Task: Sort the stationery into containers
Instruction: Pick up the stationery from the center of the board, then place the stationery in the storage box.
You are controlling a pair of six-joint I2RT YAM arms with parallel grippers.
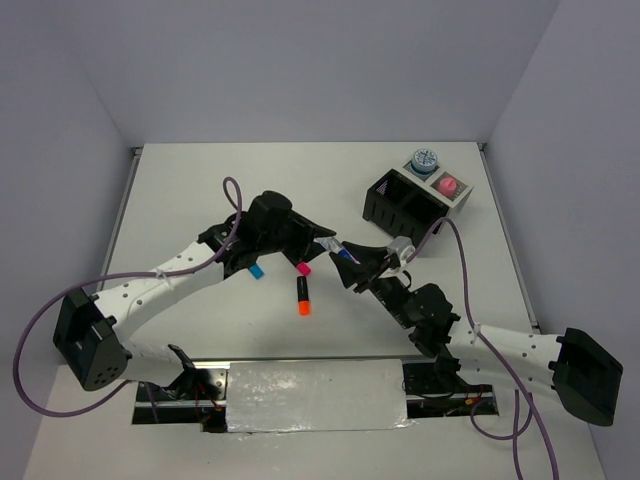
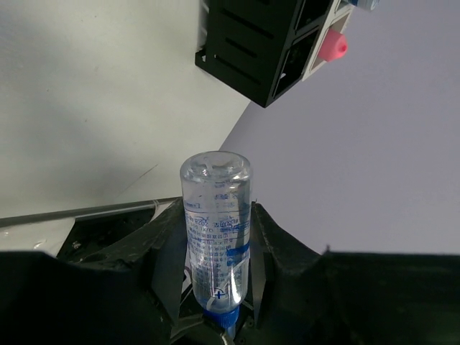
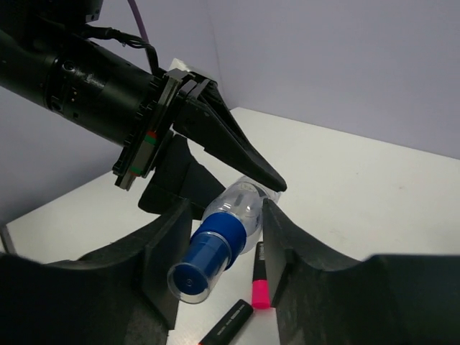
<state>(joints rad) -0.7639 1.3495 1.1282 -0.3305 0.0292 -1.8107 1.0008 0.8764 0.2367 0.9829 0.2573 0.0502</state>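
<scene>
A clear bottle [image 2: 215,223] with a blue cap [image 3: 205,262] hangs above the table between the two arms. My left gripper [image 2: 215,212] is shut on its body. My right gripper [image 3: 226,215] straddles its cap end; one pad touches the shoulder and a thin gap shows on the other side. Under it lie a pink-capped highlighter [image 3: 260,280], an orange-capped one [image 1: 303,297] and a blue-capped one [image 1: 257,271]. The black container [image 1: 400,205] stands at the back right. The white container [image 1: 468,197] beside it holds a pink capsule [image 1: 447,185] and a blue-white roll [image 1: 424,160].
My left arm [image 1: 160,285] reaches in from the near left, its purple cable [image 1: 232,195] looping above the table. My right arm [image 1: 500,345] comes from the near right. A white sheet [image 1: 315,395] lies at the near edge between the bases.
</scene>
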